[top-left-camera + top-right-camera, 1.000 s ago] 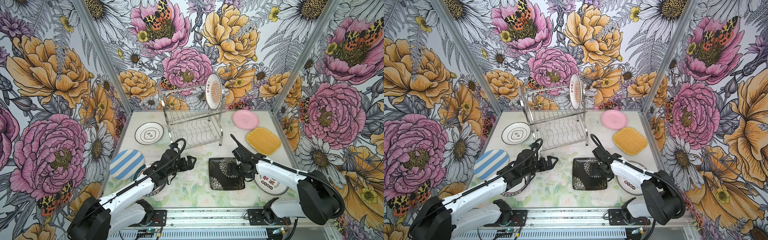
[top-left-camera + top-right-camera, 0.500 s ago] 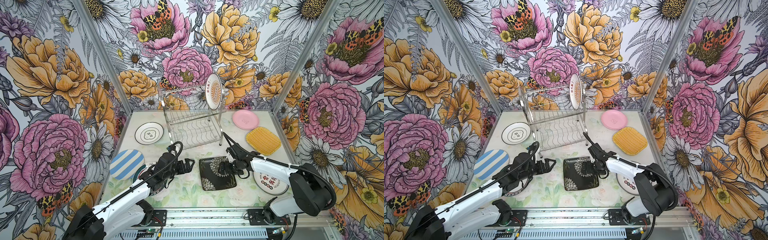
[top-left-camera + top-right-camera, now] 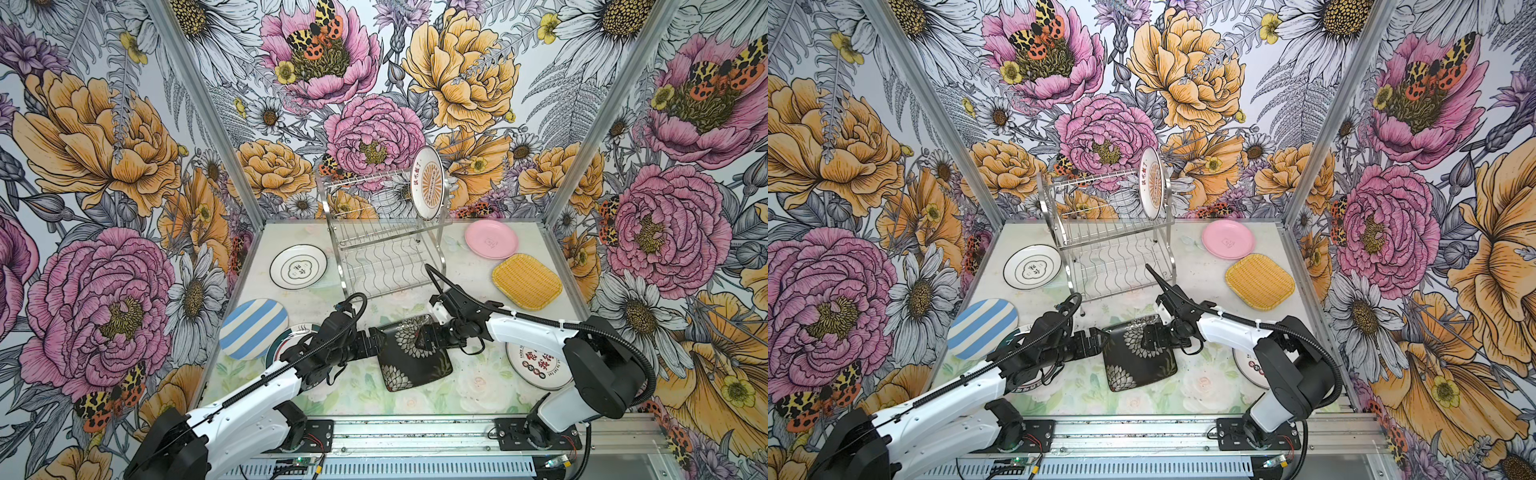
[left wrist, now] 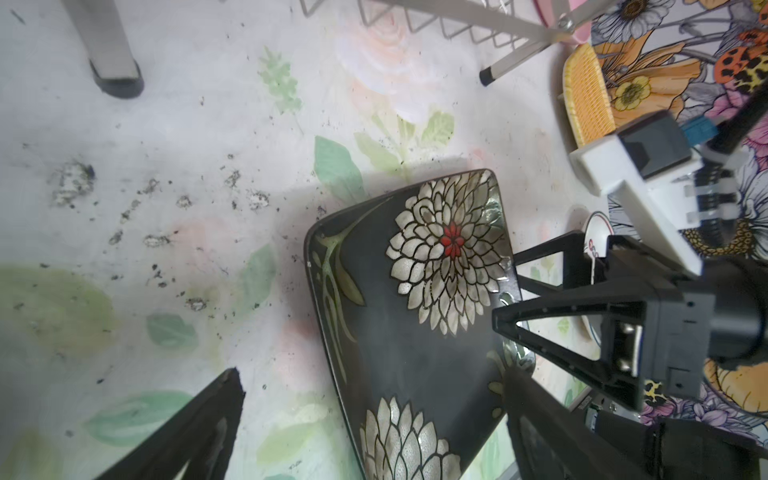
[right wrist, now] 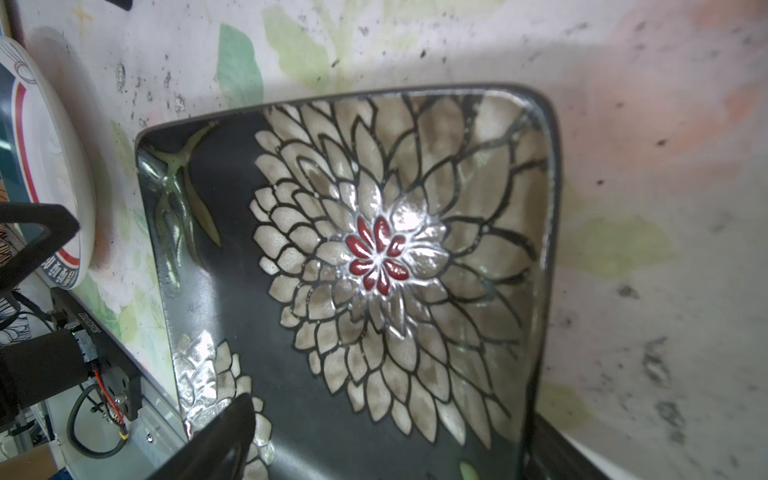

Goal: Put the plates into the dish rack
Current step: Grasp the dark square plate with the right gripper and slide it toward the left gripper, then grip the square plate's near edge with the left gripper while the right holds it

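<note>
Black floral plate (image 3: 409,365) has slid left across the table toward my left claw (image 3: 373,343), jaws spread, holding nothing; my right claw (image 3: 424,337) likewise spread, over the plate's opposite edge; one orange-print plate (image 3: 430,183) stands upright in the dish rack (image 3: 386,249), upper tier; seven lie flat, unloaded; printed characters too small to read.

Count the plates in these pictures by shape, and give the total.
Round: 6 (orange-patterned plate in the dish rack, pink plate, striped plate, black-rimmed plate, green-rimmed plate, red-lettered plate)
Square: 1 black floral plate
Rectangular: 1 yellow woven plate
Total: 8 plates
</note>
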`<state>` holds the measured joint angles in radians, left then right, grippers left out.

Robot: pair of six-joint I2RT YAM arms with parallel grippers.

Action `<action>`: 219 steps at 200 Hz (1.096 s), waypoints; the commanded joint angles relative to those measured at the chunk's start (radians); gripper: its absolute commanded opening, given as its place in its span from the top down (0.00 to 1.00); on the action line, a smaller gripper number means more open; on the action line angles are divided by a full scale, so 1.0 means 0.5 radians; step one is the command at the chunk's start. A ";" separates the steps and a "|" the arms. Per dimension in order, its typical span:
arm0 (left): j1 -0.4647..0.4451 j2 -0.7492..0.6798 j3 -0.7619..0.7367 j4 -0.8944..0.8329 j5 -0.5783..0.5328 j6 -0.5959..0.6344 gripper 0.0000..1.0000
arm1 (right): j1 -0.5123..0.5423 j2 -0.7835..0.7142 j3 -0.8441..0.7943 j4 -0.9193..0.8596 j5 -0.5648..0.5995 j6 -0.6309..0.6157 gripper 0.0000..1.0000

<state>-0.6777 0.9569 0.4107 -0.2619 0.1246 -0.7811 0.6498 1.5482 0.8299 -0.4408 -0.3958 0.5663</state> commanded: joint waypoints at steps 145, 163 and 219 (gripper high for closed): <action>0.081 0.473 -0.331 0.914 0.544 -0.202 0.37 | -0.369 -0.465 -0.202 -0.073 -0.236 -0.114 0.08; 0.082 0.548 -0.344 0.995 0.555 -0.199 0.40 | -0.381 -0.482 -0.210 -0.078 -0.241 -0.113 0.09; 0.061 0.769 -0.337 1.189 0.571 -0.197 0.60 | -0.404 -0.526 -0.222 -0.085 -0.249 -0.098 0.09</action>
<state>-0.6445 1.3006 0.2531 0.2844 0.3954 -0.8917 0.4564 1.3167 0.7235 -0.4820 -0.5045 0.5289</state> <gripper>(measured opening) 0.462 0.913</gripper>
